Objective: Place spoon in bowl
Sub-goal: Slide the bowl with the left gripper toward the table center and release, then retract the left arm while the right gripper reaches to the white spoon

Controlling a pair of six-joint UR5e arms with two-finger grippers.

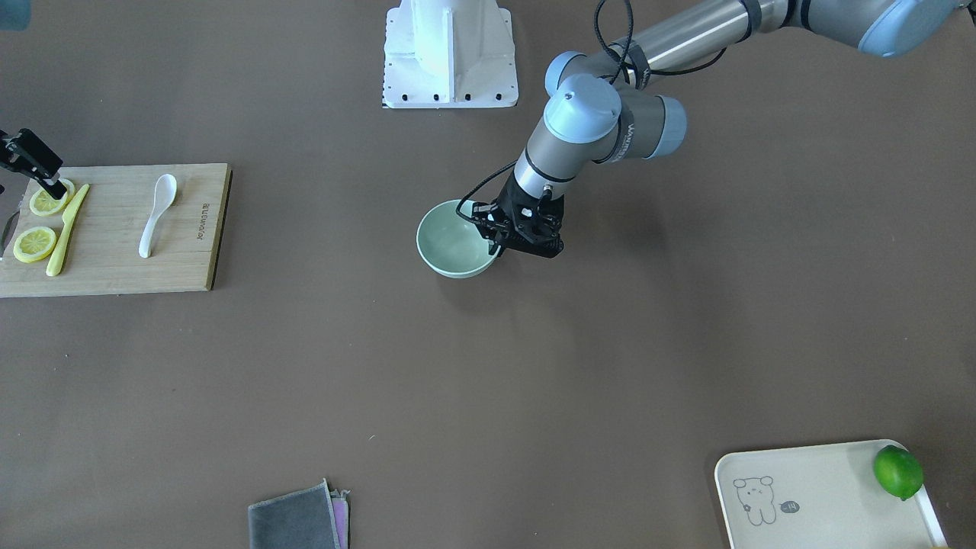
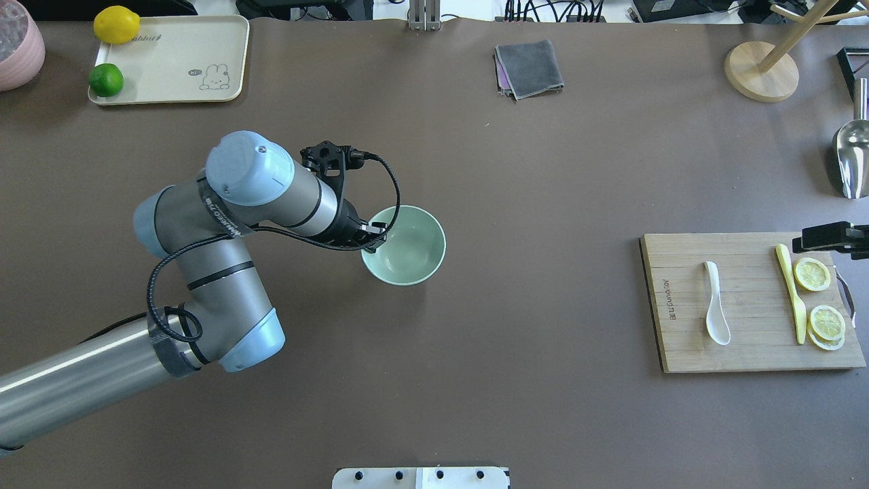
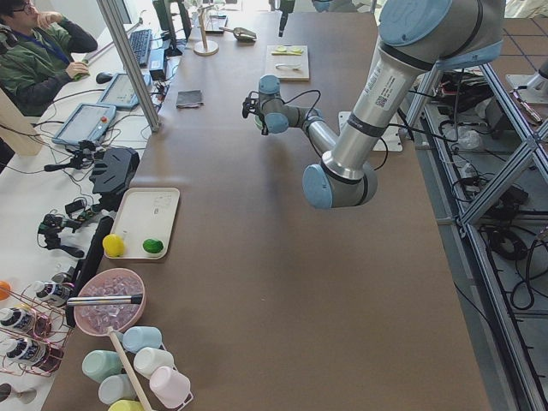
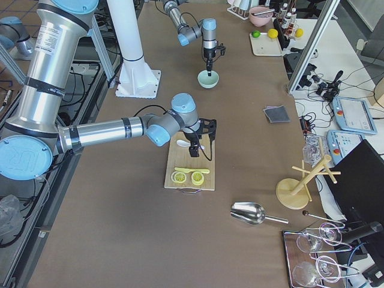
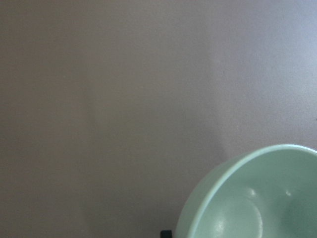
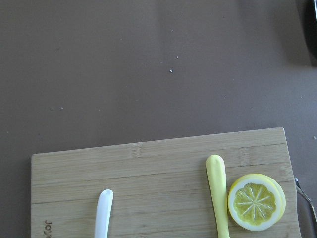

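The white spoon [image 1: 156, 217] lies on a bamboo cutting board [image 1: 114, 263], also seen from overhead [image 2: 715, 312] and in the right wrist view [image 6: 103, 213]. The mint-green bowl [image 1: 450, 244] stands upright mid-table [image 2: 411, 251]. My left gripper [image 1: 497, 238] points down at the bowl's rim on my side and is shut on it [image 2: 370, 239]. The left wrist view shows the bowl [image 5: 247, 198] close up and empty. My right gripper [image 1: 42, 171] hovers over the board's outer end, near the lemon slices and apart from the spoon. I cannot tell if it is open.
A yellow plastic knife [image 1: 67, 229] and lemon slices [image 1: 34, 244] lie on the board beside the spoon. A cream tray [image 2: 170, 61] holds a lime and a lemon. A grey cloth [image 2: 529, 68], a wooden stand [image 2: 760, 71] and a metal scoop [image 2: 852, 156] lie along the far and right edges.
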